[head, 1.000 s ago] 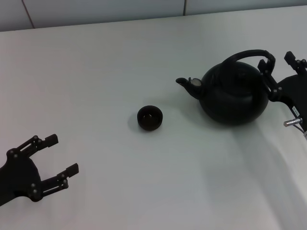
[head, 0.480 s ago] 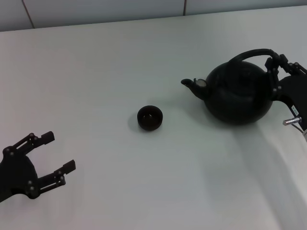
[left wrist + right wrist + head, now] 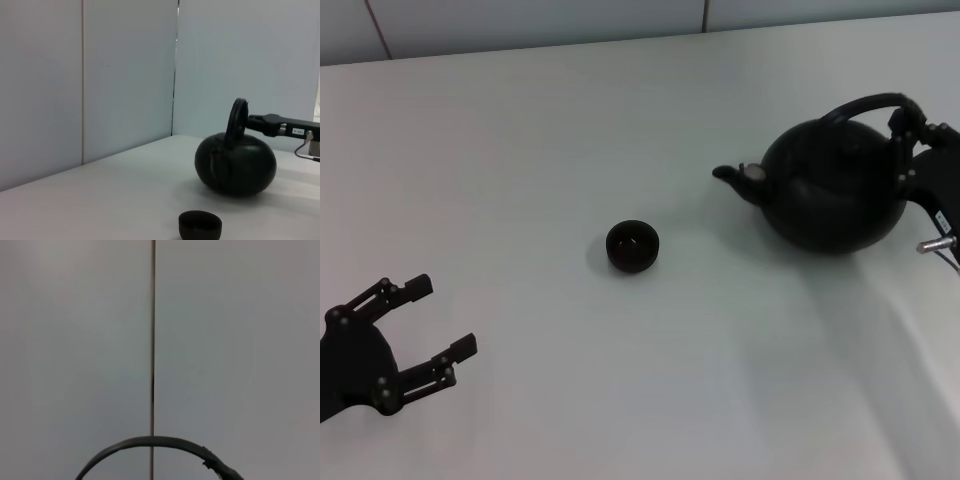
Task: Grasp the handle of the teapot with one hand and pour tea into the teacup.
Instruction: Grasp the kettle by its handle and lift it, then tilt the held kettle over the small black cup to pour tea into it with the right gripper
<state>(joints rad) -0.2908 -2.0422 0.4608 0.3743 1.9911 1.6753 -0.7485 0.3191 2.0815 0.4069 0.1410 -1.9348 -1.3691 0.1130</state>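
1. Nearest us, our left gripper [image 3: 435,322] hangs low on the left, fingers spread wide, holding nothing.
2. The teacup [image 3: 632,246] sits mid-table [image 3: 520,150].
3. Farthest, our right gripper [image 3: 912,140] clamps the handle [image 3: 868,105] of the teapot [image 3: 830,185], spout towards the teacup.

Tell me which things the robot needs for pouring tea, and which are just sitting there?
Needed for the job:
- teapot, on the table
- handle, gripped by the right gripper
- teacup, standing apart from the pot's spout

Just there:
- left gripper, open and idle near the table's front
- table
- wall behind
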